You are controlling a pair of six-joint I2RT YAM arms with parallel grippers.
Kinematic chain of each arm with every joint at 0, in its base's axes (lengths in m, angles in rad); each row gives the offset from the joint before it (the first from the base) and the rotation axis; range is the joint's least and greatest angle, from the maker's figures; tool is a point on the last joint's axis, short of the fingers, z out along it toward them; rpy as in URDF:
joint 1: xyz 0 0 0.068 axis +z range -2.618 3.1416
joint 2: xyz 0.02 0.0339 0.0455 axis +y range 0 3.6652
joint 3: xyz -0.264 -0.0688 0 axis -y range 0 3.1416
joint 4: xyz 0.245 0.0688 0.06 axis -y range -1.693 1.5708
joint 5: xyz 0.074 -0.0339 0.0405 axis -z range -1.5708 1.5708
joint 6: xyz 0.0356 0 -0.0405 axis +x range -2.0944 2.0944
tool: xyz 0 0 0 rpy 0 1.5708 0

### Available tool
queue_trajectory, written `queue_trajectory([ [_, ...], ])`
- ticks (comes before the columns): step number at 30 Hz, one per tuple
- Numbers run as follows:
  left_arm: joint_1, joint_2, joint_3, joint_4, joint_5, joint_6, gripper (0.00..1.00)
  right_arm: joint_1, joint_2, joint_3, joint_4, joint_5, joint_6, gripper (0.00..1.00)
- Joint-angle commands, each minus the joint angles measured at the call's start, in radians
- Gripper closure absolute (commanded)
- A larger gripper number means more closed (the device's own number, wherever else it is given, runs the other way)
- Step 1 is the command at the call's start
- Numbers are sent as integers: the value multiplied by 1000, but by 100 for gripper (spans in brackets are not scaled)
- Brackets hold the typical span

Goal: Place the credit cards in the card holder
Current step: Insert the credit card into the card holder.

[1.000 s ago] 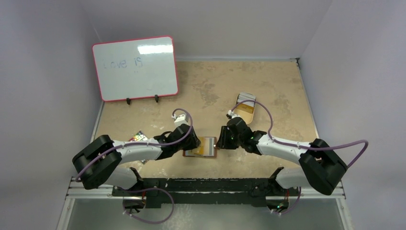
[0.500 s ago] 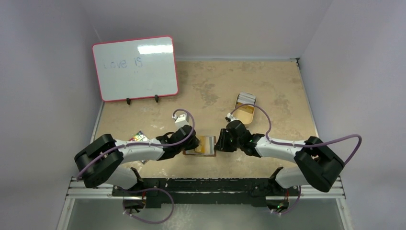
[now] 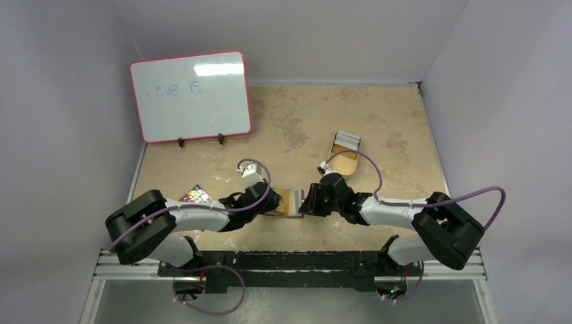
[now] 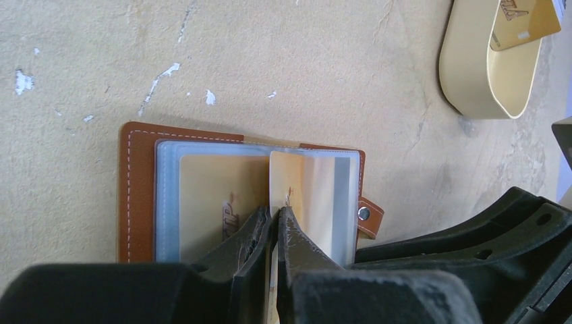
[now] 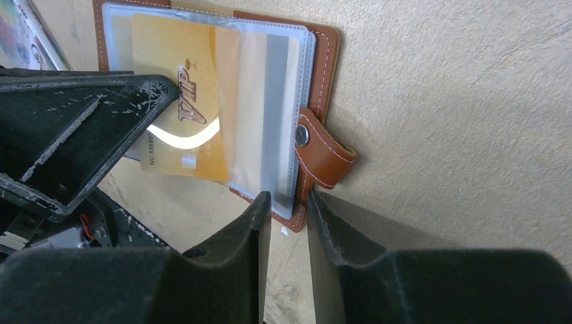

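credit card [image 5: 182, 101], the gold one marked vip, is clamped on edge between the closed fingers of the left gripper [image 4: 273, 226]. its leading part is already under a clear sleeve [image 5: 270, 121] of the card holder [image 4: 138, 196], and its trailing end still juts past the holder's edge. over the last second the left gripper has barely moved. the right arm has edged in. that reads as the insertion being under way, with the card not yet seated. the right gripper [image 5: 289, 202] is at the holder's opposite side, just beside the snap tab [image 5: 302, 135]. its fingers are nearly together with the holder's corner running into the slit, apparently pinching it steady. the holder lies open on the table [image 3: 391, 121] between the two grippers. the tin [image 3: 346, 152], with at least one more gold card inside, stands well apart beyond the right gripper.
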Motion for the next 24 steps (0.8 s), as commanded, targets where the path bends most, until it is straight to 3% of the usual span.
queue_trajectory([
  [1, -17, -16, -64, -46, -101, -14, 100, 18, 31, -22, 45, -39, 26, 72],
  [9, -17, -22, -110, 59, -77, 31, 100, 17, 29, -31, 64, -48, 27, 75],
  [12, -18, 7, -115, 111, -32, 20, 94, 18, 31, -21, 62, -55, 26, 75],
  [18, -18, -21, -108, 67, -31, 17, 83, 19, 3, -15, 31, -39, 26, 75],
  [24, -18, 1, -80, 58, 35, 73, 87, 19, 24, 6, 3, -44, 10, 75],
])
